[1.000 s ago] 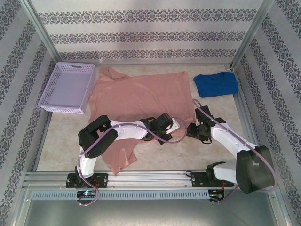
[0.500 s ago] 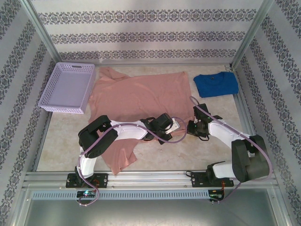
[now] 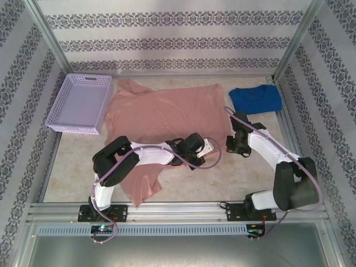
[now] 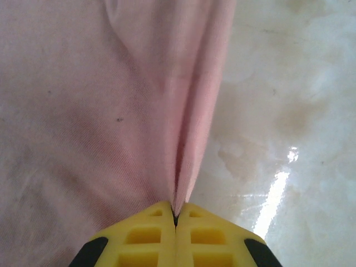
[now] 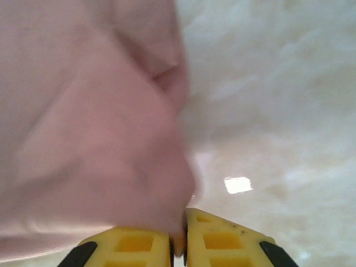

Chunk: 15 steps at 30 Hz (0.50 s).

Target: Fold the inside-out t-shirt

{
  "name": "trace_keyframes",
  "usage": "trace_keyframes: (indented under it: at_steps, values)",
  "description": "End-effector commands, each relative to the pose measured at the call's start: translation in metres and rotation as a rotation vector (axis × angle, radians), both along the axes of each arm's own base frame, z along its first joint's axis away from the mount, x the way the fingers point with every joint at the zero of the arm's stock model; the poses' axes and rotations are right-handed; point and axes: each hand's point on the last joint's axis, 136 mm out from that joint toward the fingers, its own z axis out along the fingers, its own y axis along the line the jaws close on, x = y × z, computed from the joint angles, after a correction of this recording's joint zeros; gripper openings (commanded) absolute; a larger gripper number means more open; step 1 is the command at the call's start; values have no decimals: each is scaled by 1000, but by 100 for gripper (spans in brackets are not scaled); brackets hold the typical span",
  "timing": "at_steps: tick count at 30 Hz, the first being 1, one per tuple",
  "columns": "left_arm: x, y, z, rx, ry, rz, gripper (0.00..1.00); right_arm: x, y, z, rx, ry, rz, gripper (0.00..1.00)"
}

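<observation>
While the salmon-pink t-shirt (image 3: pixel 167 111) lies spread across the middle of the desk (image 3: pixel 211 183), between the lilac basket (image 3: pixel 80 103) on the left and the blue t-shirt (image 3: pixel 256 100) on the right, both arms reach to its near right part. The left hand (image 4: pixel 176 218) presses its yellow fingers together on a raised fold along the shirt's edge, with bare desk to the right. The right hand (image 5: pixel 178 245), at the shirt's near right corner, has its fingers almost together with bunched pink cloth caught between the tips. One flap of shirt lies under the left arm, toward the near edge.
</observation>
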Motion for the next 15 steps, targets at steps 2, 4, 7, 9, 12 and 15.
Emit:
trace_keyframes:
  at_steps: [2, 4, 7, 9, 12, 15]
  values:
    - [-12, 23, -27, 84, 86, 9, 0, 4, -35, 13, -185, 20, -6, 18]
    - [-12, 21, -26, 76, 91, 7, 0, 8, -39, 18, -218, 11, -5, 20]
    - [-12, 19, -27, 72, 97, 5, 0, 10, -39, 23, -222, 3, -2, 22]
    - [-12, 18, -27, 71, 100, 4, 0, 5, -35, 21, -203, 13, 0, 24]
    - [-12, 19, -28, 77, 99, 5, 0, -12, -11, 13, -57, 26, 8, 30]
    - [-11, 19, -28, 79, 97, 7, 0, -33, 17, 2, 89, 32, 5, 38]
